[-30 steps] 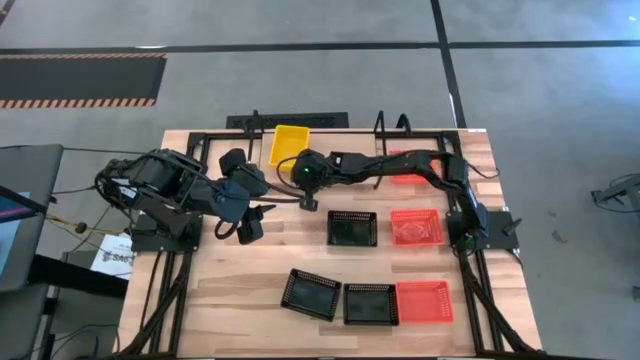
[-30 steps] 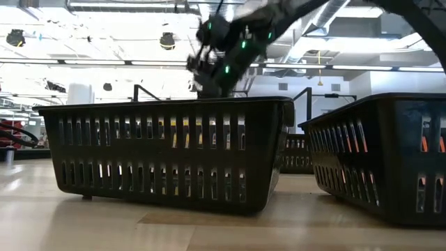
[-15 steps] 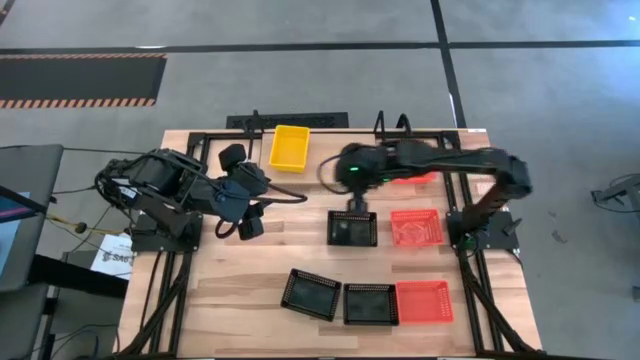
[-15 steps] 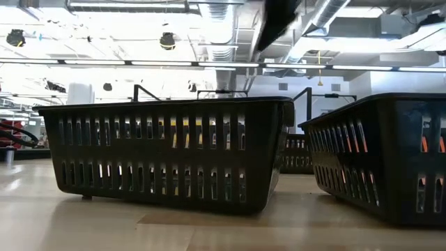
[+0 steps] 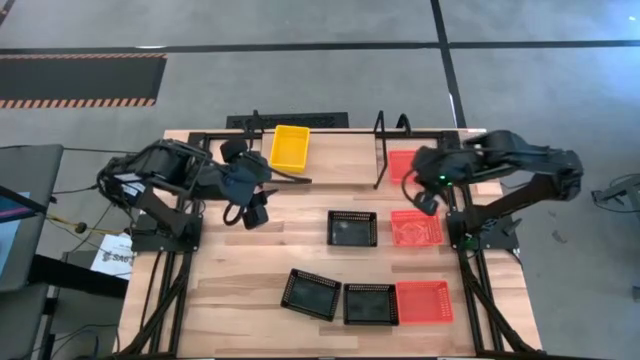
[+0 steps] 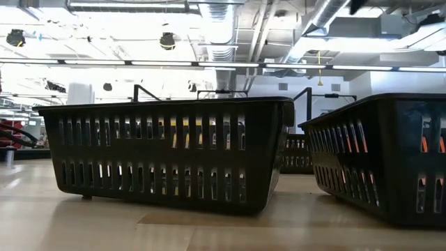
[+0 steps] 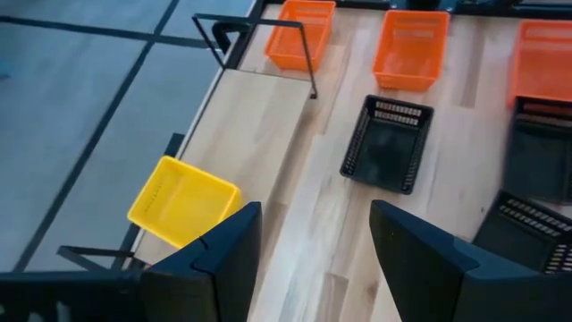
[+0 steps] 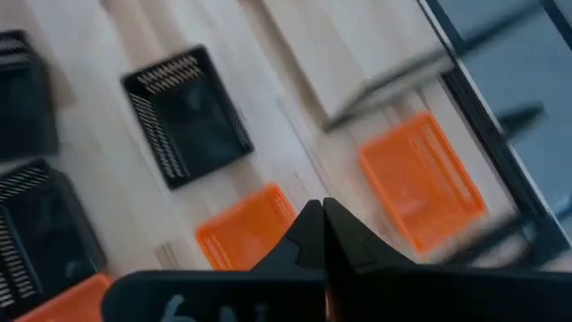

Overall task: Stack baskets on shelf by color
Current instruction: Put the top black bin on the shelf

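The shelf runs along the table's far edge between black wire hoops. A yellow basket stands on its left end. A red-orange basket sits by its right hoop. On the table lie three black baskets and two red-orange ones. My left gripper is open, near the table's left side, just nearer than the yellow basket. My right gripper is shut and empty, above the gap between two red-orange baskets.
Bare tabletop lies at the near left. The shelf's middle holds nothing. In the low view two black baskets fill the foreground, and my right gripper's fingertips show at the top edge. The arm bases stand at the table's left and right edges.
My right arm has swung from beside the yellow basket on the shelf toward the table's right, passing over the middle black basket, and now hangs by the red-orange baskets. Its fingers carry nothing. My left gripper has shifted a little toward the far edge.
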`<state>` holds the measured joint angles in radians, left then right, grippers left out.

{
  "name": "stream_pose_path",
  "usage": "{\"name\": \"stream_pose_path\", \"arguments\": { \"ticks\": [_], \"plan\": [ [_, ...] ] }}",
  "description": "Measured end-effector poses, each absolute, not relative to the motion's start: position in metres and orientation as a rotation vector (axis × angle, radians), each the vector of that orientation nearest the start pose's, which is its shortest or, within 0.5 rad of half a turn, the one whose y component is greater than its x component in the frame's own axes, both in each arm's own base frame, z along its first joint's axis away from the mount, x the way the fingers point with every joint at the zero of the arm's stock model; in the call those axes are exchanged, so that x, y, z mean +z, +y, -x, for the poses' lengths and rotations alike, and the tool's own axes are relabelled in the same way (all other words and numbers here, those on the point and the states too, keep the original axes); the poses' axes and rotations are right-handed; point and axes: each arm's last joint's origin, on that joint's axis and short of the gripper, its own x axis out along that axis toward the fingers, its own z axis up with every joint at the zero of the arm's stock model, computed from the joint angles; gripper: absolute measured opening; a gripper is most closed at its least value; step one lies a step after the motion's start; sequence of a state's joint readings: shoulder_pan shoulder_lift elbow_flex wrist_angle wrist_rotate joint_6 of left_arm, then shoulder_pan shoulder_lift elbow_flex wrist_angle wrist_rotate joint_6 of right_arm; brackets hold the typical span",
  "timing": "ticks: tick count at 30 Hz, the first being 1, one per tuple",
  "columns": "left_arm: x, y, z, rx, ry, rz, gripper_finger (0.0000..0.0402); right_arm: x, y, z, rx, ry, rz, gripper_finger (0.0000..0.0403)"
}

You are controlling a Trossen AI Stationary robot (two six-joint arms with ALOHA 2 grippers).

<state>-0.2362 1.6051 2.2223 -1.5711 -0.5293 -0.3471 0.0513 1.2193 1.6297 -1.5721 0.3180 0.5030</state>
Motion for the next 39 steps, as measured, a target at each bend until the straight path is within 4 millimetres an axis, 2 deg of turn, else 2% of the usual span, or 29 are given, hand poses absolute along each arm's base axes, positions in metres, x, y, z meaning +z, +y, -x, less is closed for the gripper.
{"name": "stream_pose_path", "arguments": {
  "ticks": [7,14,21,26,29,35,39],
  "plan": [
    [0.482,-0.034,-0.246,0.451,0.827,-0.029,0.0198,0.419,-0.014,-0.156,-0.568,1.028,-0.249,0.0024],
    [0.482,-0.028,-0.247,0.475,0.826,0.002,0.0198,0.416,-0.027,-0.16,-0.596,1.056,-0.329,0.0022],
    [0.469,-0.031,-0.269,0.444,0.884,-0.031,0.0198,0.411,-0.025,-0.172,-0.578,1.082,-0.315,0.0016],
    [0.443,-0.037,-0.304,0.398,0.988,-0.099,0.0198,0.407,-0.02,-0.18,-0.541,1.115,-0.302,0.0017],
    [0.421,-0.04,-0.33,0.385,1.052,-0.109,0.0198,0.406,-0.017,-0.183,-0.505,1.135,-0.262,0.0019],
    [0.361,-0.052,-0.392,0.262,1.155,-0.12,0.0198,0.406,-0.01,-0.183,-0.464,1.138,-0.227,0.0015],
    [0.309,-0.06,-0.423,0.176,1.288,-0.134,0.0197,0.407,-0.006,-0.18,-0.437,1.139,-0.207,0.0014]
  ]
}}
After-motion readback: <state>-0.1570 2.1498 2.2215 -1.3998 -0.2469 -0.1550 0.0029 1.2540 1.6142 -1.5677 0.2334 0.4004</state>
